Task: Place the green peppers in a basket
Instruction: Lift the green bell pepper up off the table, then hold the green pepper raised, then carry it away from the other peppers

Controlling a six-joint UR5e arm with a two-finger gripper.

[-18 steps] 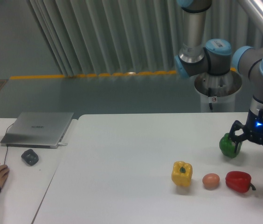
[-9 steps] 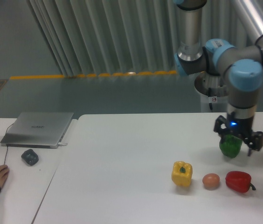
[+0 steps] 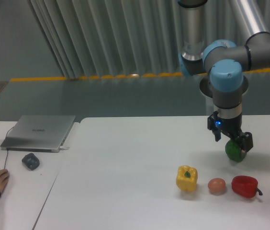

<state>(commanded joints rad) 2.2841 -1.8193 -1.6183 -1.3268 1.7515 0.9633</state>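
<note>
Gripper point(image 3: 230, 139) directly above green pepper point(image 3: 235, 152), fingers open and still above it; not clamped yet. Pepper on table point(image 3: 125, 182), just behind red pepper point(image 3: 244, 186). No basket visible.

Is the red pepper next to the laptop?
No, the red pepper lies far right by the egg; the laptop is far left.

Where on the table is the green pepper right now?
The green pepper sits at the right of the white table, directly beneath the gripper, behind the red pepper and the egg.
</note>
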